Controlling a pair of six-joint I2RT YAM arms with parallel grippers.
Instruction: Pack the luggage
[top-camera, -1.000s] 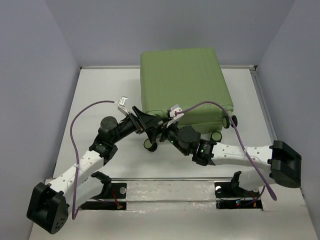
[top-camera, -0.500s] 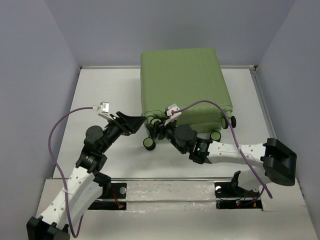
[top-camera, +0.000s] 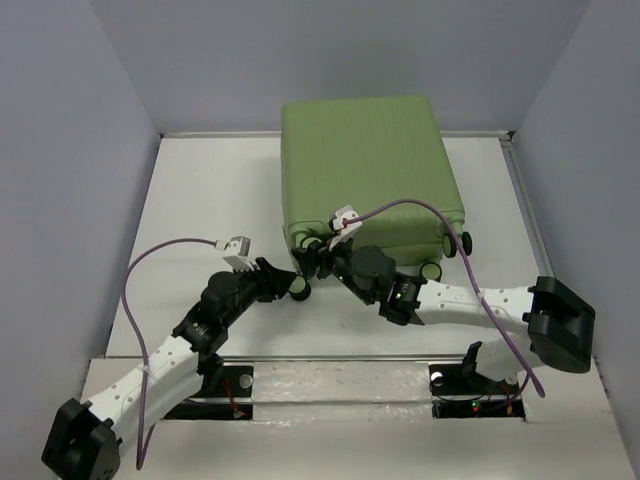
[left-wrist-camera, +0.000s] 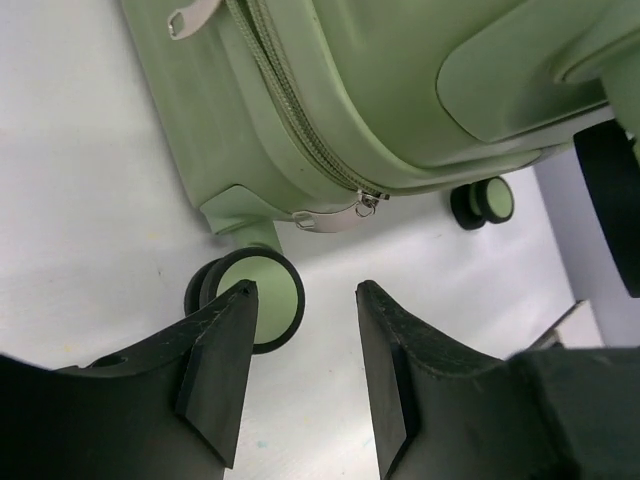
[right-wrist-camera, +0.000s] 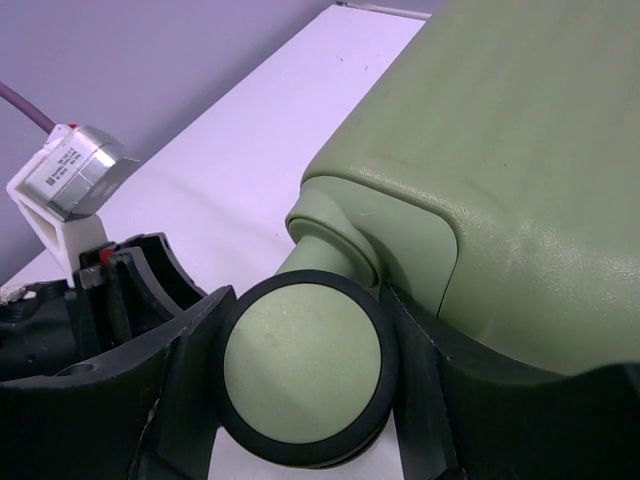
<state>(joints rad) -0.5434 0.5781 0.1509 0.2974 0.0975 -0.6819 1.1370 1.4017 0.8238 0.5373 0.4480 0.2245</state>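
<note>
A large light-green ribbed hard-shell suitcase (top-camera: 365, 170) is lying closed and flat on the white table (top-camera: 200, 200), at the centre towards the far side, its wheels facing near. The right gripper (right-wrist-camera: 305, 335) is clamping the upper near-left black-and-green caster wheel (right-wrist-camera: 300, 370), with a finger pressing on each side. The left gripper (left-wrist-camera: 303, 298) is hovering just left of it, fingers standing moderately apart and holding nothing, beside the lower caster wheel (left-wrist-camera: 262, 288) under a silver zipper pull (left-wrist-camera: 335, 215).

Even bright light, soft shadows
</note>
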